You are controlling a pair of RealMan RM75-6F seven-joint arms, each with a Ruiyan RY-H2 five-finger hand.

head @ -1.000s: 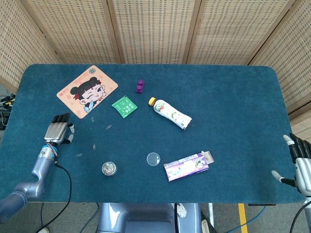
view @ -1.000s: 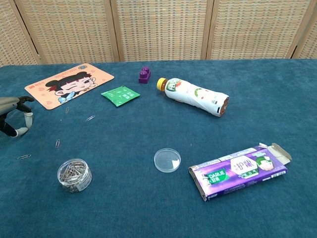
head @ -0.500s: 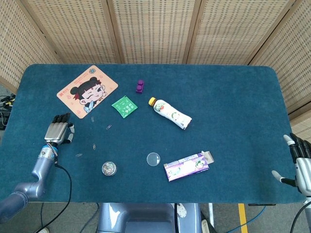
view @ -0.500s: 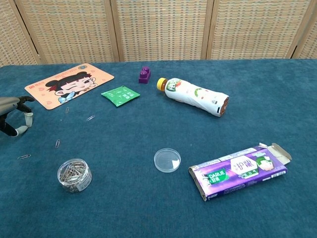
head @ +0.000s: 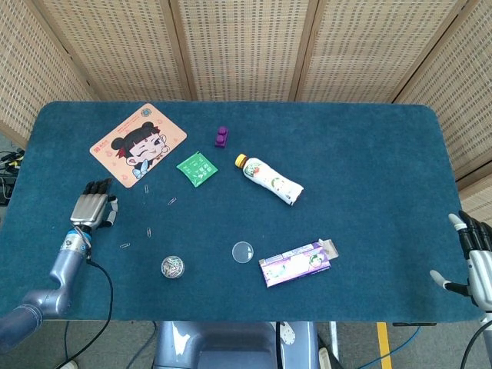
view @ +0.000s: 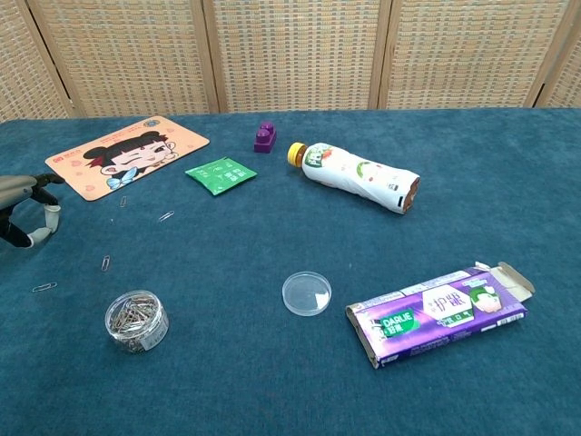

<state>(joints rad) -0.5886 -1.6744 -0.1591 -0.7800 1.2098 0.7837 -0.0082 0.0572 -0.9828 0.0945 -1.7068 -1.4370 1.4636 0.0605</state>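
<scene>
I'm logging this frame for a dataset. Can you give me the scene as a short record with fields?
left hand: open, over the table's left edge, holding nothing
right hand: open, off the right edge
nearest left hand: loose clips, mat
clip jar: lid off, lying apart
bottle: lying on its side
box: flap open

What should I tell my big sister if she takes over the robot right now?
Left hand: holds nothing, fingers apart, over the blue table near its left edge.
Right hand: open, off the table's right edge, holding nothing.
Nearest the left hand: loose paper clips scattered on the cloth, and the cartoon mat just beyond.
The round tub of clips stands upright with its clear lid off, lying apart beside the purple box.
Done: nothing is picked up.
Left: the loose clips lie outside the tub, and the lid is not on it.
</scene>
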